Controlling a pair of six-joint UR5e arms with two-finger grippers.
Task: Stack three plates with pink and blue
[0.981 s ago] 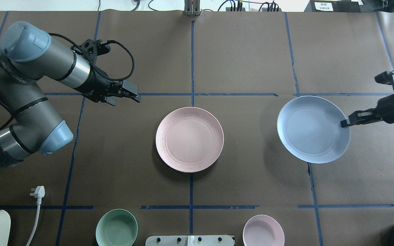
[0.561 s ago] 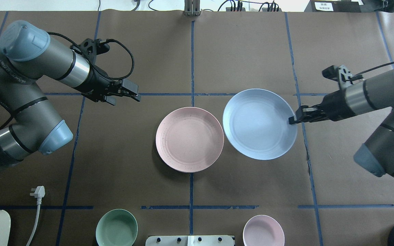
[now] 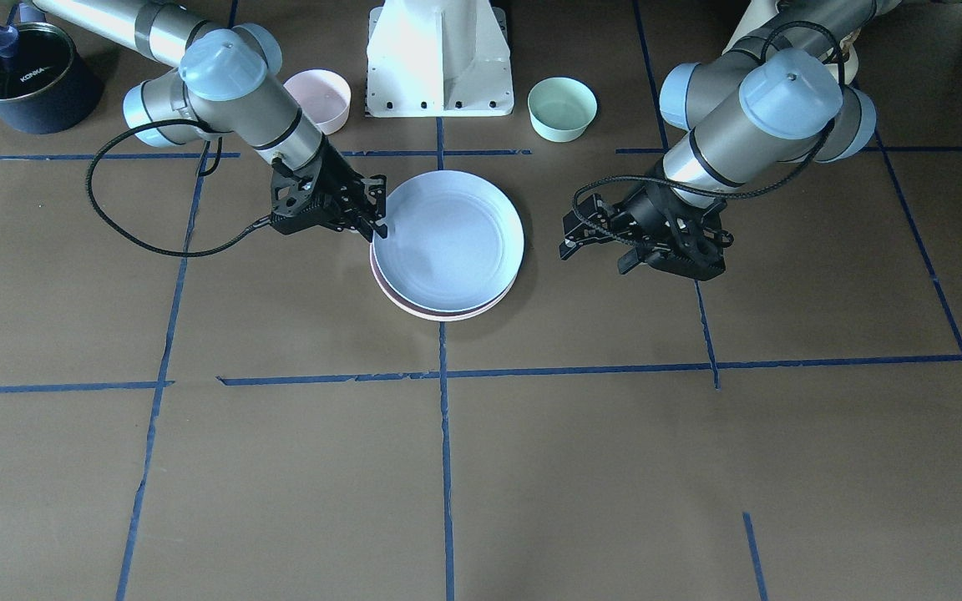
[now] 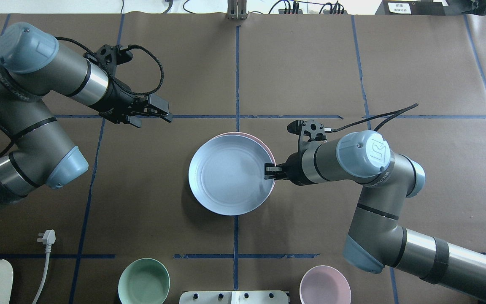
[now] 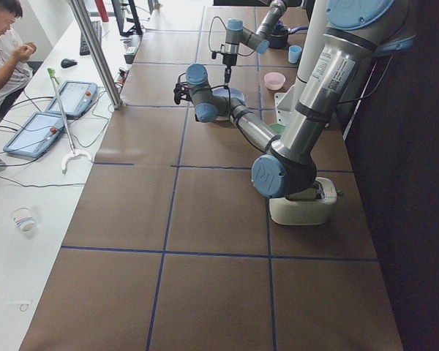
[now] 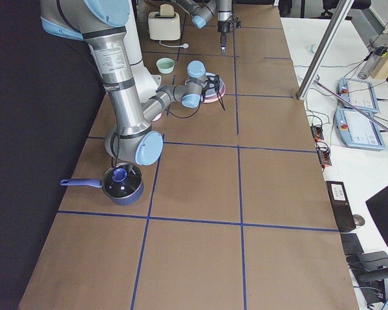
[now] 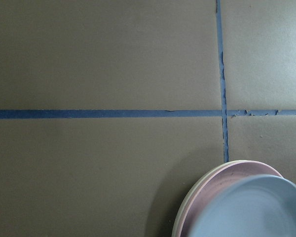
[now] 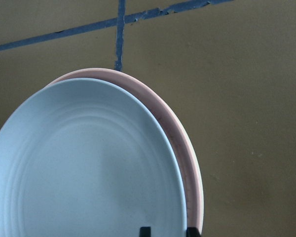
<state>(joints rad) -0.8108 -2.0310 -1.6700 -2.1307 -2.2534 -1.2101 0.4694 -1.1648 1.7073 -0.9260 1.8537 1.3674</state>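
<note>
As I reach in over the stack, step in hand: setting the blue plate [image 4: 226, 177] onto the pink plate [image 8: 187, 168] — the last one to go on, by my reckoning.
Right hand [image 4: 268, 172]: clenched on the blue plate's rim, on the side nearest my right arm.
Blue plate: mid-worktop, over the pink plate and a little off-centre, so a crescent of pink shows along one edge. I cannot tell whether it already rests on the pink.
Pink plate: lying flat near the crossing of the blue tape lines [image 4: 237, 84].
Cream plate [image 7: 178, 219]: a paler rim peeks out under the pink in my left wrist view — I take it for the bottom of the stack.
Left hand [image 4: 160, 112]: released, holding nothing, poised over the worktop [image 4: 310, 63] well apart from the plates.
Progress: nearly done, as I judge it; only seating and letting go remain.
Next move calls for: a small shift to bring the rims into line, a gentle lowering until the blue plate sits level, then opening my right hand and drawing back sideways.
Risk: pulling away too soon could drag the light plate askew.
Also on the worktop: a mint-green bowl [image 4: 144, 280] and a small pink bowl [image 4: 325, 285] near my base, both apart from the stack.
</note>
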